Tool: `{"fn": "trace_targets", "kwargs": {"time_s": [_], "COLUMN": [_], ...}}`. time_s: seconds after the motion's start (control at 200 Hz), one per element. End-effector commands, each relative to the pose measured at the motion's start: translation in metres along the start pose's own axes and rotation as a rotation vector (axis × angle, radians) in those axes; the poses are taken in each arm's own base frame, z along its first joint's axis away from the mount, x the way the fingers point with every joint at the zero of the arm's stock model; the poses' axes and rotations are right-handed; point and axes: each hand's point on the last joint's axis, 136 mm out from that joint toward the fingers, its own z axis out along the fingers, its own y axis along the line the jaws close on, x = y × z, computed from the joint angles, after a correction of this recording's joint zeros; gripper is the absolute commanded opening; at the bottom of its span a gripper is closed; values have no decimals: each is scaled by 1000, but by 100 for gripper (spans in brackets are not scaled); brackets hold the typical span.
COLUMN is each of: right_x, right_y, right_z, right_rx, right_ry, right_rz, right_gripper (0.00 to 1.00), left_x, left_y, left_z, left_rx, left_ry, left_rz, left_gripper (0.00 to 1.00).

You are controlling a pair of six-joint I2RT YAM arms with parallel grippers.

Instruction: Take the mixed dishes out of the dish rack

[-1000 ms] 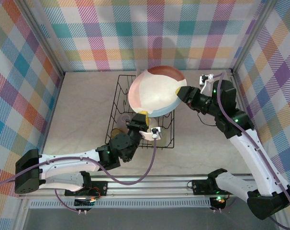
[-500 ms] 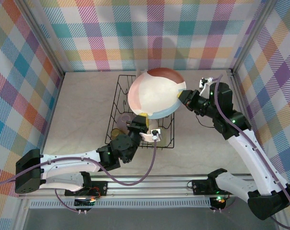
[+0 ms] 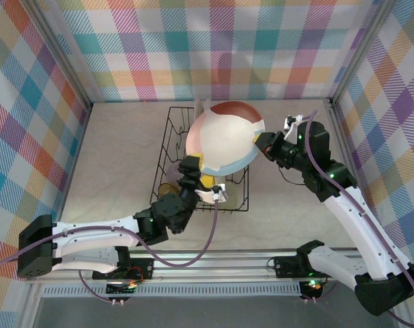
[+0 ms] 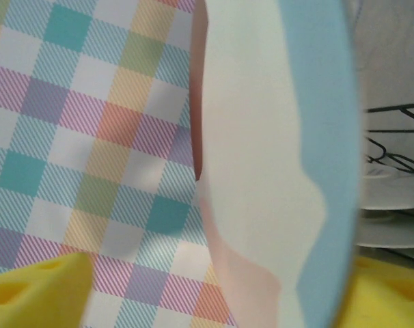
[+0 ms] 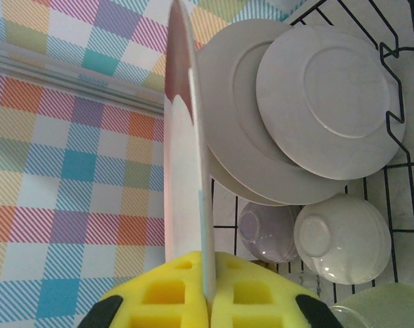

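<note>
the left gripper [image 3: 201, 179] has just let go: its yellow pads [image 4: 43, 290] now stand apart on either side of the big plate [image 3: 224, 140]. the right gripper [image 5: 208, 294] has clamped onto the rim and holds the plate alone, on edge above the dish rack [image 3: 164, 147]. the handover looks done; white plates [image 5: 330, 102] and a bowl [image 5: 343, 239] wait in the rack.

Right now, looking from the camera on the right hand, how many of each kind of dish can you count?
Colourful plate, pinched in the right gripper: 1
White plates standing in the dish rack: at least 2
Cream bowl: 1
Lavender cup: 1
Pale green cup: 1
Total: at least 6
</note>
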Motion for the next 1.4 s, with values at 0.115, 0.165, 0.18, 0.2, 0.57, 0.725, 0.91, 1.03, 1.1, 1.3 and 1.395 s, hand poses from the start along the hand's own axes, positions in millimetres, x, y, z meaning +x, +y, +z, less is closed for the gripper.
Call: {"fn": "trace_targets", "kwargs": {"time_s": [0.115, 0.165, 0.18, 0.2, 0.57, 0.725, 0.91, 1.03, 1.1, 1.3, 1.395], "right_x": [-21, -25, -27, -29, -124, -168, -204, -215, -217, -216, -214], "right_y": [37, 45, 48, 52, 44, -9, -92, -142, -167, -221, -242], "right_z": [-12, -16, -17, -19, -54, -63, -57, -48, -39, -11, 4], "right_rx": [-108, -136, -146, -158, -239, -180, -106, -58, -42, 10, 23], "right_ry": [-73, -84, -91, -98, -319, -469, -601, -643, -643, -615, -583], "right_rz": [-77, -83, -85, -90, 12, 99, 180, 223, 246, 268, 287], "right_gripper": [0, 0, 0, 0, 0, 0, 0, 0, 0, 0, 0], "left_x": [-9, -8, -8, -7, 31, 31, 17, 15, 20, 46, 56], "left_y": [32, 45, 49, 55, 115, 114, 101, 87, 81, 65, 53], "left_z": [-17, -23, -24, -27, -26, -17, -4, 2, 2, -1, 1], "left_rx": [-19, -21, -20, -19, 4, 81, 232, 345, 401, 487, 530], "left_ry": [-109, -133, -140, -148, -76, -25, 26, 131, 174, 237, 269], "left_rz": [-257, -345, -374, -413, -968, -1060, -1143, -1178, -1239, -1426, -1478], "left_gripper": [100, 100, 100, 100, 100, 100, 100, 100, 100, 100, 100]}}
